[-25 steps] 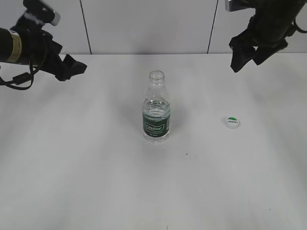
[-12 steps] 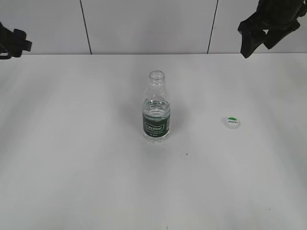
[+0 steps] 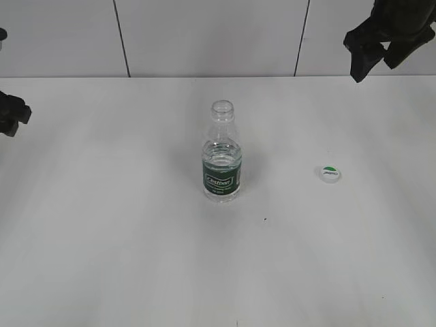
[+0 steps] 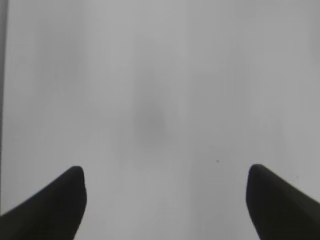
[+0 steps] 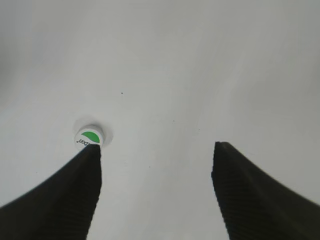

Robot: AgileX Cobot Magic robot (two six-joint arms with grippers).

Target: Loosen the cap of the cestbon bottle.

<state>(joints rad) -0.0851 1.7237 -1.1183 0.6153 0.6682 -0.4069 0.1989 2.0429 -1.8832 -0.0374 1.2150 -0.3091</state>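
Note:
The cestbon bottle (image 3: 222,155) stands upright in the middle of the white table, its neck open with no cap on it. The cap (image 3: 330,173) lies flat on the table to the bottle's right, green half-circle up; it also shows in the right wrist view (image 5: 89,137) beside the left finger. My right gripper (image 5: 156,150) is open and empty, raised at the top right of the exterior view (image 3: 376,51). My left gripper (image 4: 166,177) is open and empty over bare table; in the exterior view only a dark part of it (image 3: 10,112) shows at the far left edge.
The white table (image 3: 136,238) carries only the bottle and the cap. A white panelled wall (image 3: 204,34) rises behind its far edge.
The left arm has pulled back to the left and down, almost out of the exterior view. The right arm has lifted and moved right. The bottle and cap have not moved.

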